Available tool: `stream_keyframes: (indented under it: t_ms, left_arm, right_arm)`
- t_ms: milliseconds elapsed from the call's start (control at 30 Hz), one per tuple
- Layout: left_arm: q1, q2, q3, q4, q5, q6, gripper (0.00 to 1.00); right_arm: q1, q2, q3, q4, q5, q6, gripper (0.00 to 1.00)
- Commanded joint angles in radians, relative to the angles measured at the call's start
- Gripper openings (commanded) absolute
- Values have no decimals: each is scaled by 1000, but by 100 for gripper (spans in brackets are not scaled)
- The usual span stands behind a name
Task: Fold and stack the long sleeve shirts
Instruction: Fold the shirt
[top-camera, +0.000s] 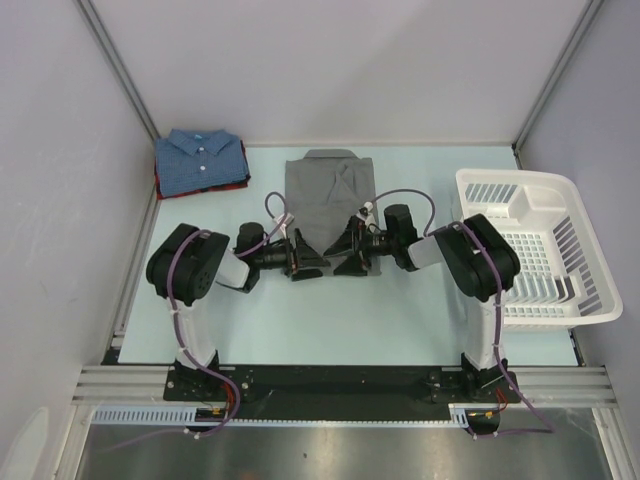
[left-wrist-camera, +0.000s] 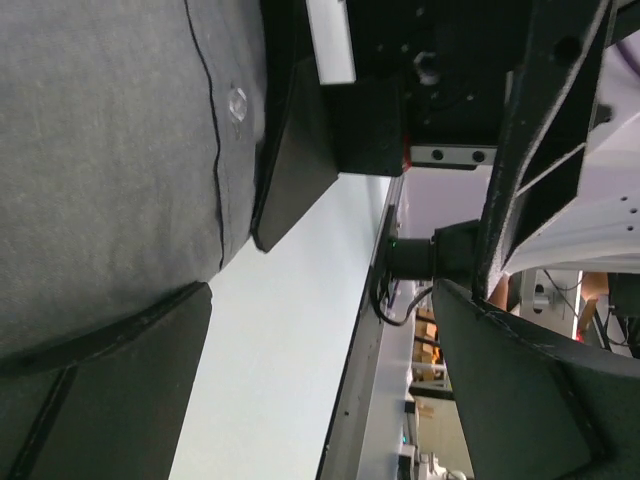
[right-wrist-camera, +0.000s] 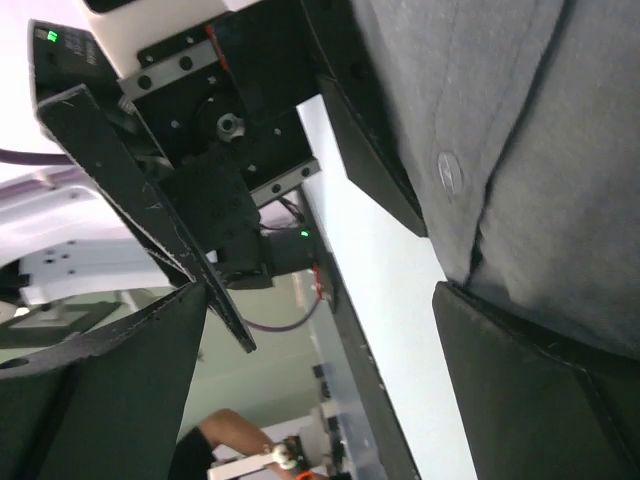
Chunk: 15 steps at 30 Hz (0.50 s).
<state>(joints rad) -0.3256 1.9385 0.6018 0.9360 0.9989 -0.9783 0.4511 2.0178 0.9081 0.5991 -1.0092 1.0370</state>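
Note:
A folded mid-grey long sleeve shirt (top-camera: 330, 190) lies flat at the table's centre, collar to the far side. At the back left a folded blue dotted shirt (top-camera: 200, 160) rests on a dark red one (top-camera: 240, 182), of which only the edges show. My left gripper (top-camera: 308, 262) and right gripper (top-camera: 350, 258) face each other at the grey shirt's near edge, both open and holding nothing. In the left wrist view the grey shirt (left-wrist-camera: 110, 170) meets one of the fingers (left-wrist-camera: 110, 390) of the left gripper (left-wrist-camera: 320, 390). In the right wrist view the grey shirt (right-wrist-camera: 520, 150) meets one of the fingers (right-wrist-camera: 540, 400) of the right gripper (right-wrist-camera: 320, 390).
A white slatted plastic basket (top-camera: 575, 250) stands at the right edge of the table, close beside the right arm. Grey walls enclose the table on the left, right and far sides. The two arms lie low across the near middle.

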Motion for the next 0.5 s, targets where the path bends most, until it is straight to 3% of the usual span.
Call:
stream_keyframes:
  t_ms: [0,167,467]
  left_arm:
    - [5,39,-5,198,-80,-65,99]
    - [51,30,-65,62,-102,21,100]
    - [220,-75,-123,-291,-128,286,99]
  right_arm:
    - [11,68,-29,211,92,115,100]
    - [-26,131,-83,189,92,75,100]
    - [-130,27,-156,-111,78,-207,100]
